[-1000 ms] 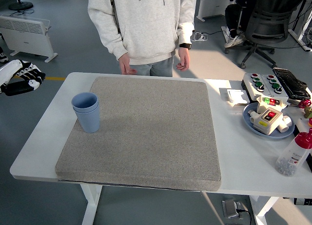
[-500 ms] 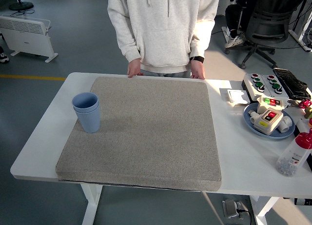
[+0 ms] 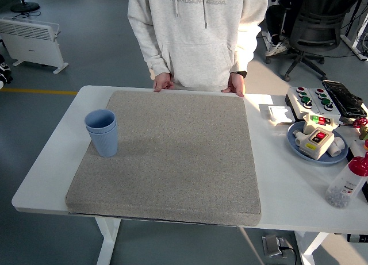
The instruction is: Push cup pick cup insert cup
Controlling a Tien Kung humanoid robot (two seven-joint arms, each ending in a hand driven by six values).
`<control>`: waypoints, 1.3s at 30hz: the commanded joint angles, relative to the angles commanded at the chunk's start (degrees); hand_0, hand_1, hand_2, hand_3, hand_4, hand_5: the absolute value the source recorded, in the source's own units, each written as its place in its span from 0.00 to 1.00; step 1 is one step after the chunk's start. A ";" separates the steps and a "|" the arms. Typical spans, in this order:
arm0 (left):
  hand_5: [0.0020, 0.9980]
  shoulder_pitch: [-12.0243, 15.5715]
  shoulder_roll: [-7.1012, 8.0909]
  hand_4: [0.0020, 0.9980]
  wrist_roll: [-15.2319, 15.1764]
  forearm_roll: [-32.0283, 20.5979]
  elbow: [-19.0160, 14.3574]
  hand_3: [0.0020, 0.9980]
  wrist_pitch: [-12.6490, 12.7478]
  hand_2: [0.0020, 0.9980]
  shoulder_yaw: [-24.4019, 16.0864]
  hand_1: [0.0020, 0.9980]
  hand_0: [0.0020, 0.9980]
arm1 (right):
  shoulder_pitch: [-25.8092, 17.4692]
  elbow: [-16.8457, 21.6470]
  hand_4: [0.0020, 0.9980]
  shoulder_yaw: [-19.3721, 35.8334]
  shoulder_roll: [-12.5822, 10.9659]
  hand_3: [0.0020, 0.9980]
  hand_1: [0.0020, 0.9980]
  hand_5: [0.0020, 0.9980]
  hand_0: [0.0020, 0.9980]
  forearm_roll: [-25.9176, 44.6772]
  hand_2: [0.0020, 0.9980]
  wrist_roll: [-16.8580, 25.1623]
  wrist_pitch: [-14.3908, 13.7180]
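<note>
White table (image 3: pixel 52 179) viewed from above, near edge at bottom. Grey felt-like mat (image 3: pixel 172 156) covering most of the tabletop. Stack of blue cups (image 3: pixel 102 131), one nested inside another, upright near the mat's left edge, toward its far half; nothing touching the stack.

Of the robot's hands, only the tip of the left one within the frame, at the far left edge; how far open either one is, or whether it has hold of anything, impossible to tell.

Person in a pale hoodie (image 3: pixel 198 35) at the far side of the table. Person's hand at picture left (image 3: pixel 163 81) resting at the far edge, a little left of the mat's middle; person's hand at picture right (image 3: pixel 236 84) resting at the far edge near the mat's far right corner, dark wristband above it. Both hands well apart from the cups.

Right part of the table: white control box with red and green buttons (image 3: pixel 311 99); small white square object (image 3: pixel 279 114) beside it; blue plate (image 3: pixel 299 143) carrying a white box with a red button (image 3: pixel 318 141); clear bottle with red cap (image 3: pixel 347 182) near the right edge.

Background floor: white radiator (image 3: pixel 31 41) at upper left, black office chair (image 3: pixel 322 26) at upper right.
</note>
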 joint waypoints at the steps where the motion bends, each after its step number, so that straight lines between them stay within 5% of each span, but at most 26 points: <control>1: 0.71 0.04 -0.11 0.55 0.12 -0.05 0.06 0.51 0.16 0.56 -0.02 0.56 0.53 | -0.03 -0.01 0.15 -0.09 -0.03 0.59 0.67 0.37 0.74 0.18 0.65 0.06 -0.03; 29: 0.74 0.76 -1.55 0.55 2.13 1.48 -0.14 0.55 4.10 0.62 0.66 0.62 0.57 | -0.33 -0.04 0.15 0.04 0.18 0.59 0.67 0.37 0.74 0.15 0.65 0.28 -0.40; 30: 0.74 1.06 -1.69 0.55 1.79 2.05 -0.57 0.55 5.07 0.62 0.48 0.62 0.57 | -0.34 -0.04 0.15 0.03 0.21 0.59 0.67 0.37 0.74 0.16 0.65 0.29 -0.43; 31: 0.77 1.15 -1.73 0.61 1.70 2.21 -0.69 0.61 5.37 0.73 0.43 0.73 0.69 | -0.34 -0.04 0.15 0.03 0.22 0.59 0.67 0.37 0.74 0.17 0.65 0.29 -0.43; 39: 0.78 5.29 -5.67 0.62 -1.83 0.79 -4.17 0.67 13.45 0.78 -4.37 0.77 0.72 | -0.31 -0.07 0.15 -0.14 0.27 0.59 0.67 0.37 0.73 0.39 0.65 0.35 -0.43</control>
